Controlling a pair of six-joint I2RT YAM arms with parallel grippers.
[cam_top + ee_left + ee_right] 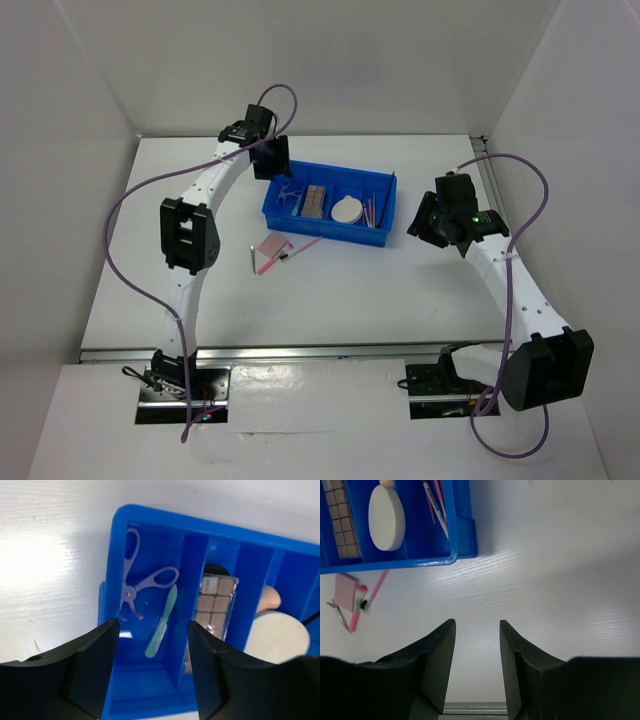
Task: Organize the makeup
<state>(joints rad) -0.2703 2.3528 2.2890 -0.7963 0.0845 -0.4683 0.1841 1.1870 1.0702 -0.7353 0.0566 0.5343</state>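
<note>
One palette (215, 607) lies inside blue tray (114, 545).

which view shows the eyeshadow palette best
Left wrist view: the palette lies close under the camera in the blue tray, square pans distinct. The top view shows it small and blurry; the right wrist view crops it at the frame's corner.

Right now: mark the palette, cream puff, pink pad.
palette (214, 611), left wrist view, middle of its pan grid.
cream puff (386, 517), right wrist view, centre of its face.
pink pad (346, 591), right wrist view, centre.
</note>
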